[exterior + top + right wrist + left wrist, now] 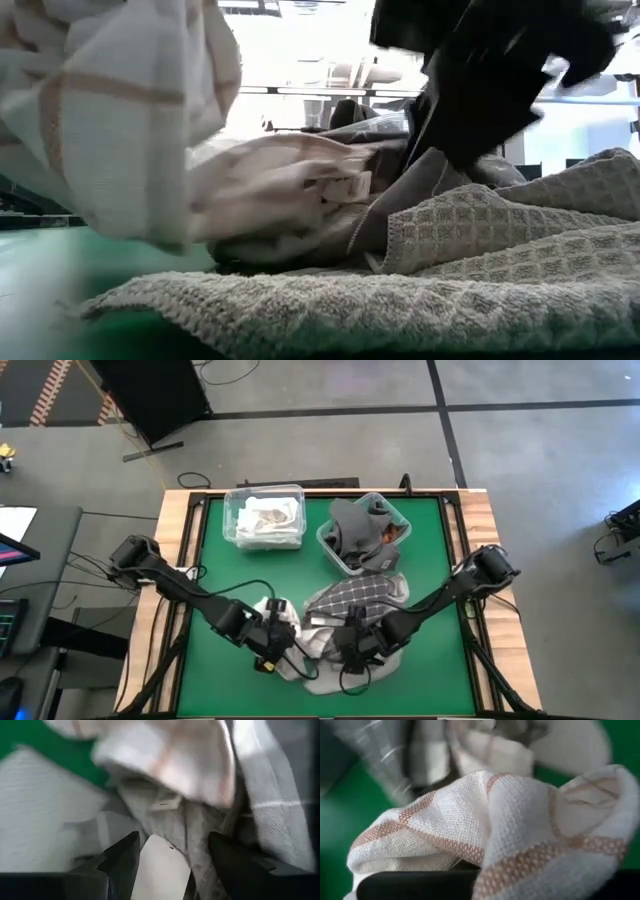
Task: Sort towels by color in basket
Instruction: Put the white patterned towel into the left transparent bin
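Green table [215, 560]; left gripper [278, 632] pinching white towel [470, 820]; right gripper [172, 857] spread.

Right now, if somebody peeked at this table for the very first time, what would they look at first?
Probably the heap of towels at the near edge of the green table, with the right gripper low at it and the left one raised above it. The left gripper is shut on a white towel with orange stripes, and the right gripper is open over the grey cloth. Behind sit two clear bins: pale towels on the left, dark ones on the right.
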`<state>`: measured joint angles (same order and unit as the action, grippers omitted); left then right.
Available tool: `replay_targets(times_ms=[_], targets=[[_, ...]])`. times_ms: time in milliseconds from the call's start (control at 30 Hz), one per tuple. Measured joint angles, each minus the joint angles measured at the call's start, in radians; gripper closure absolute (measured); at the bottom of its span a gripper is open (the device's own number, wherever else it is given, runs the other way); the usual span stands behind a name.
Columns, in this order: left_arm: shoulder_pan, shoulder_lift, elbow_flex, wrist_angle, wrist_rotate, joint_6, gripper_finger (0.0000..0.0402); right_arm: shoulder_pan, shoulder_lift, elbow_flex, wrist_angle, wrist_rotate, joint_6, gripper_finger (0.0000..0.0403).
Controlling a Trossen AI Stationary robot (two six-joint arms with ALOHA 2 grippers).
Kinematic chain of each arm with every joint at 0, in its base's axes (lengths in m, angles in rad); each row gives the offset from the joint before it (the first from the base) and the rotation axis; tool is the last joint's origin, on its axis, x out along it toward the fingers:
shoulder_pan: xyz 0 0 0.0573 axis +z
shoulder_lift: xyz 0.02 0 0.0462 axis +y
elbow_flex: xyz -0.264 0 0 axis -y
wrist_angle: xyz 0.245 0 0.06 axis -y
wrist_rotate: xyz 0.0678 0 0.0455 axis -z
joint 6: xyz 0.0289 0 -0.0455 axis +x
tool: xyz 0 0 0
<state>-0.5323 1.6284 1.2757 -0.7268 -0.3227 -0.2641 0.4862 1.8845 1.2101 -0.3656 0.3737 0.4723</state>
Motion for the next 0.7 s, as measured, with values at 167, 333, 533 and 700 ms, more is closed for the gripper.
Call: replay_targets(times_ms=[167,333,533,700], targets=[[-0.010,-0.020,0.103,-0.285,-0.133,-0.041,0.0380,-0.012,0.004,-0.056,-0.025,0.004,0.071,0.0129],[-0.001,-0.021,0.219,-0.497,-0.339,0.013,0.0380,-0.011,0.005,-0.075,-0.018,0.014,0.114,0.0129],[0.038,-0.022,0.269,-0.544,-0.512,0.368,0.0380,-0.011,0.006,-0.076,0.082,0.069,0.097,0.0129],[0.100,-0.021,0.269,-0.614,-0.569,0.622,0.0380,-0.011,0.006,-0.076,0.090,0.080,0.094,0.0129]])
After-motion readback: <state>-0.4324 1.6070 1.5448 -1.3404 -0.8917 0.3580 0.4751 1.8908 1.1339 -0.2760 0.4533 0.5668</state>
